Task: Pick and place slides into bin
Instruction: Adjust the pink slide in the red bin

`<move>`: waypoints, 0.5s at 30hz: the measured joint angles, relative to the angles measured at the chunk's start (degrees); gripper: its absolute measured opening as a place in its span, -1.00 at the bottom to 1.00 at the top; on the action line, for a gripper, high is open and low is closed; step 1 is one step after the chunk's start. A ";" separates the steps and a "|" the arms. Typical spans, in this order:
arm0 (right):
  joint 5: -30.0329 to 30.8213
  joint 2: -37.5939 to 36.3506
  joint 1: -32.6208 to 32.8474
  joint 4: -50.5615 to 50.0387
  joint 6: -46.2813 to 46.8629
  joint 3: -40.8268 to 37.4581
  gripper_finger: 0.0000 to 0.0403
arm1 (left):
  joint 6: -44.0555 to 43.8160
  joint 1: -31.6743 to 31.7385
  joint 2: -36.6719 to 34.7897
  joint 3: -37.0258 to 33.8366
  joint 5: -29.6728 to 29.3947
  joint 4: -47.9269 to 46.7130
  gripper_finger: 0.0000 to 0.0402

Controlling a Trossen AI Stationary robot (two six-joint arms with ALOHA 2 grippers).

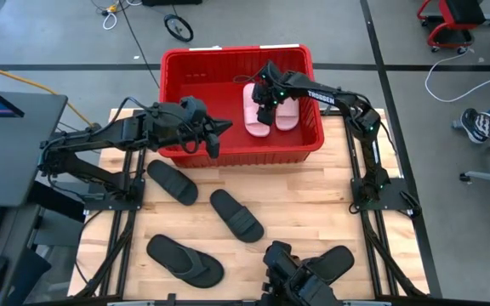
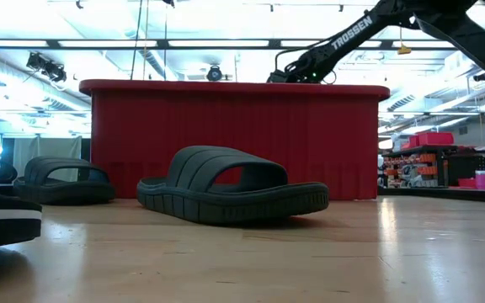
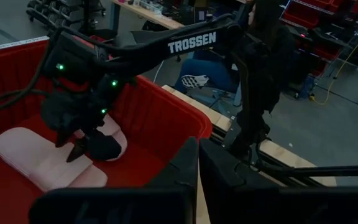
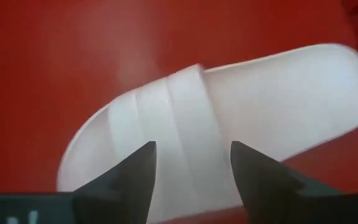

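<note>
Inside the red bin (image 1: 300, 64), the right gripper (image 4: 191, 163) hangs spread open and empty directly over a pink slide's (image 4: 229, 124) strap, fingers apart roughly along its long axis; the left gripper (image 1: 213, 144), shut, waits at the bin's front-left wall.

Right arm stretched from the table's right edge toward its far edge, right gripper (image 1: 267, 100) pointing down, fingers (image 4: 135, 171) spread apart. Left arm reaching from the left edge, left gripper (image 1: 213, 140) near the far edge, fingers (image 3: 185, 168) pressed together.
</note>
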 joint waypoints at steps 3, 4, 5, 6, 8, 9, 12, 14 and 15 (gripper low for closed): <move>0.65 0.00 0.00 3.65 0.12 -0.27 0.09 | 0.00 0.00 0.00 0.00 0.00 -0.30 -0.88; 0.61 0.00 0.00 4.52 0.13 -0.27 0.09 | 0.00 0.01 0.00 0.00 0.00 -0.44 -0.89; 0.57 0.00 -0.07 5.21 0.12 -0.27 0.10 | 0.00 0.01 0.00 0.00 0.00 -0.62 -0.90; 0.52 0.00 -0.16 5.70 0.09 -0.27 0.10 | 0.00 0.00 0.00 0.00 0.00 -0.83 -0.91; -0.68 0.00 -0.52 6.03 0.13 -0.27 0.11 | 0.00 0.00 0.00 0.00 0.00 -1.06 -0.93; -1.93 0.10 -0.77 5.92 0.29 -0.27 0.12 | 0.00 0.01 0.00 0.00 0.00 -1.04 -0.94; -4.41 1.00 -1.48 5.07 2.72 -0.27 0.12 | 0.00 0.01 0.00 0.00 0.00 -1.23 -0.96; -4.48 2.07 -1.66 5.03 3.59 -0.27 0.12 | 0.00 0.00 0.00 0.00 0.01 -1.21 -0.97; -4.50 2.54 -1.81 4.89 3.63 -0.29 0.12 | 0.00 0.02 0.00 0.00 0.00 -1.23 -0.97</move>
